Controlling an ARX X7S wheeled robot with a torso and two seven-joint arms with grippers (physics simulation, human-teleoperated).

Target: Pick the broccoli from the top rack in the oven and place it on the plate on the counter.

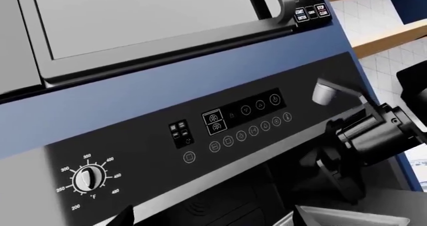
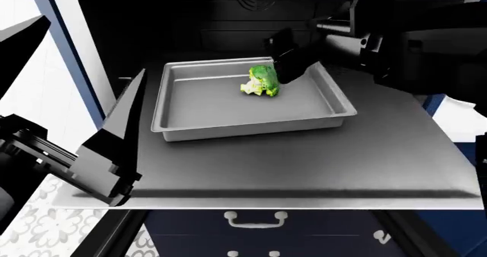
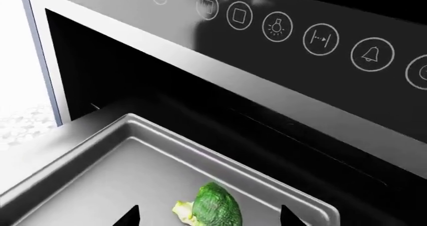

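R gripper (image 2: 283, 69) fingers (image 2: 293, 60) spread apart, above the broccoli (image 2: 261, 81) w/o gripping it. Broccoli: small floret, dark green bumpy crown, pale stem, lying near middle of the back edge of the silver baking tray (image 2: 198, 106). Tray sits on the top rack (image 2: 304, 160), pulled out of the oven (image 2: 190, 17). L gripper (image 2: 114, 149) near rack's front-left edge; fingers' state can't tell.

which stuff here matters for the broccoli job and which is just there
Job: broccoli, top rack, oven, right gripper poised at the broccoli.
Just there: baking tray, temperature dial, microwave, cabinet handle.
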